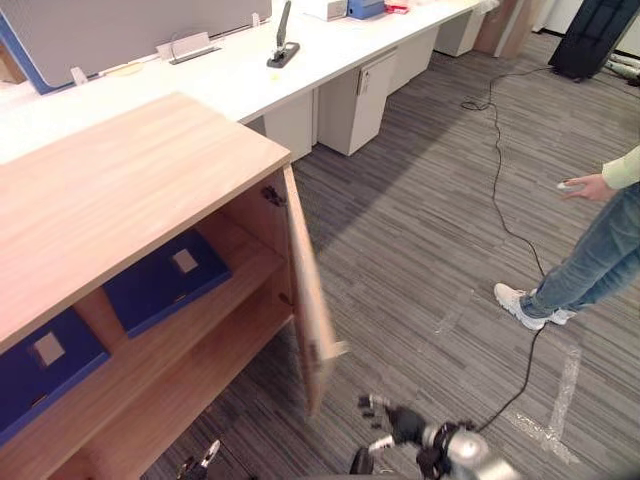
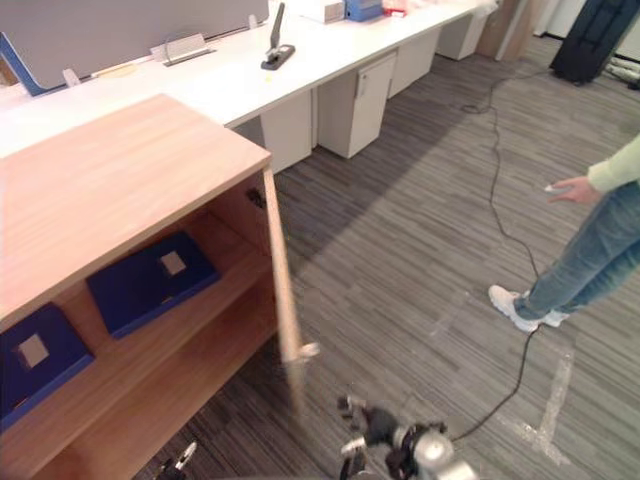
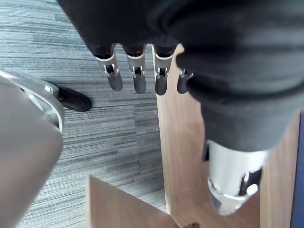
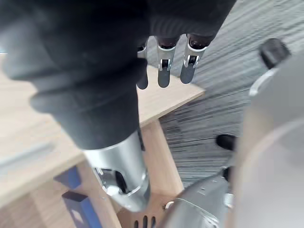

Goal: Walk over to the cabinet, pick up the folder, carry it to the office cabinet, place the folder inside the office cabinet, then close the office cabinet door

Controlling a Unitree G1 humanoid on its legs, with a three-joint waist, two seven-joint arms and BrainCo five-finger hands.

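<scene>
The wooden office cabinet (image 1: 120, 190) stands at my left with its door (image 1: 308, 290) swung out towards me, edge-on. Two blue folders lie on its upper shelf: one (image 1: 165, 280) near the door side, another (image 1: 40, 365) further left. My right hand (image 1: 400, 425) hangs low in front of the door's free edge, fingers (image 4: 164, 71) straight and holding nothing. My left hand (image 1: 205, 455) is low by the cabinet's bottom shelf, its fingers (image 3: 138, 76) also straight and empty, with the cabinet's wood just past them.
A long white desk (image 1: 250, 70) with drawer units (image 1: 355, 100) runs along the back. A person (image 1: 590, 260) stands at the right on the grey carpet, holding a small controller. Open floor lies between the cabinet door and the person.
</scene>
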